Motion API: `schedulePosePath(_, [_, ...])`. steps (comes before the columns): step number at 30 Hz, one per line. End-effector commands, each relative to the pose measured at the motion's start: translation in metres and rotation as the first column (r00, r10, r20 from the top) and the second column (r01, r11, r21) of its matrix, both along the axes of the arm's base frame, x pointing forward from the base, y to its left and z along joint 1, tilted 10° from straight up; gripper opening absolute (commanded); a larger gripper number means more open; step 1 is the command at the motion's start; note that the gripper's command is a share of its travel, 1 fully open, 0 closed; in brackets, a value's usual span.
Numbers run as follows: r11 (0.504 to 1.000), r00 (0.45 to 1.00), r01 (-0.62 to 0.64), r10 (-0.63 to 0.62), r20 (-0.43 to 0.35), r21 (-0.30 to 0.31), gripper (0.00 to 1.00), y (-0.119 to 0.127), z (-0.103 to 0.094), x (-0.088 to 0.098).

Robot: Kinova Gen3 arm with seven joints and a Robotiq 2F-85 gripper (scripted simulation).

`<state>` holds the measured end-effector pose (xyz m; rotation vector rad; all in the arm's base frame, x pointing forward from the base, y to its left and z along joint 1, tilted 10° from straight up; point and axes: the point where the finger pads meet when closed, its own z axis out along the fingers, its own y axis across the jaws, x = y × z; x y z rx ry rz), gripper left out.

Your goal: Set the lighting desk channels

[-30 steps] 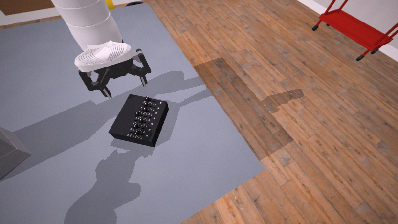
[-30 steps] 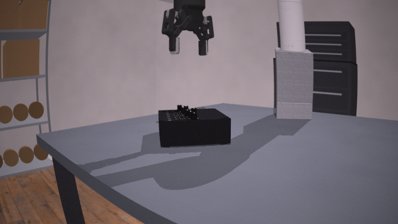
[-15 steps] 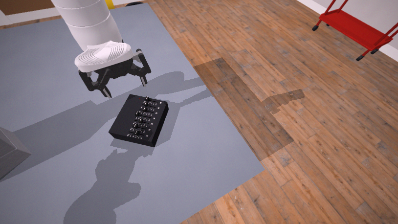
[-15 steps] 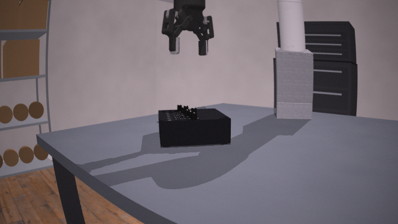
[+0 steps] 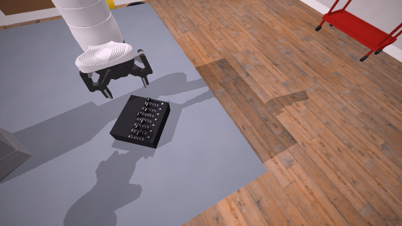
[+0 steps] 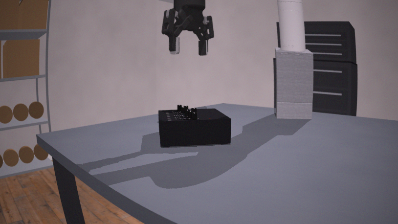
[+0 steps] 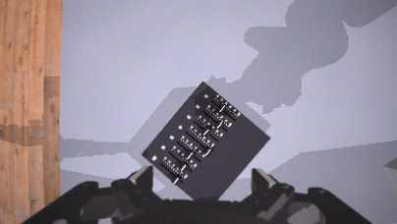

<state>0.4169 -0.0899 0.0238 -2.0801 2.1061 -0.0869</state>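
Observation:
The lighting desk [image 5: 140, 125] is a black box standing flat on the grey table. It has several faders in a row, each with a small black cap and a scale of white marks beside it. It also shows in the exterior view [image 6: 194, 126] and, turned at an angle, in the wrist view [image 7: 206, 140]. The fader caps [image 6: 187, 110] stand at different levels; I cannot read the levels. My gripper [image 5: 126, 89] is open and empty. It hangs high above the desk, fingers pointing down [image 6: 186, 50]. Its fingertips frame the desk's lower edge in the wrist view [image 7: 205, 178].
The arm's grey base block [image 6: 293, 83] stands on the table behind the desk. A grey box corner [image 5: 11, 151] sits at the table's left edge. The table edge [image 5: 233, 123] runs to the right of the desk, with wooden floor beyond. A red cart [image 5: 362, 29] stands far off.

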Motion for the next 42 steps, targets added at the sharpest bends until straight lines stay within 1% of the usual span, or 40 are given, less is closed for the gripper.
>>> schedulePosePath(1, [1.000, 1.000, -0.012, 0.012, -0.008, -0.006, 1.00, -0.001, -0.002, -0.004])
schedulePosePath(6, [1.000, 1.000, 0.011, -0.011, -0.012, 0.000, 1.00, 0.000, -0.003, -0.003])
schedulePosePath(11, [0.997, 0.997, 0.072, -0.072, -0.021, 0.016, 1.00, 0.001, -0.006, -0.003])
schedulePosePath(13, [0.997, 0.997, 0.072, -0.072, -0.021, 0.016, 1.00, 0.001, -0.006, -0.003])
schedulePosePath(18, [0.983, 0.983, 0.180, -0.179, -0.040, 0.041, 1.00, 0.003, -0.010, -0.002])
schedulePosePath(23, [0.940, 0.942, 0.333, -0.329, -0.069, 0.070, 1.00, 0.005, -0.017, 0.001])
schedulePosePath(26, [0.893, 0.896, 0.442, -0.434, -0.091, 0.087, 1.00, 0.006, -0.021, 0.004])
schedulePosePath(28, [0.850, 0.855, 0.517, -0.508, -0.107, 0.097, 1.00, 0.006, -0.024, 0.006])
schedulePosePath(30, [0.850, 0.855, 0.517, -0.508, -0.107, 0.097, 1.00, 0.006, -0.024, 0.006])
schedulePosePath(33, [0.768, 0.775, 0.631, -0.618, -0.134, 0.110, 1.00, 0.005, -0.029, 0.010])
schedulePosePath(36, [0.663, 0.673, 0.739, -0.722, -0.160, 0.119, 1.00, 0.004, -0.034, 0.015])
schedulePosePath(39, [0.537, 0.552, 0.834, -0.813, -0.185, 0.124, 1.00, 0.002, -0.039, 0.021])
schedulePosePath(42, [0.396, 0.415, 0.909, -0.886, -0.208, 0.127, 1.00, -0.002, -0.044, 0.028])
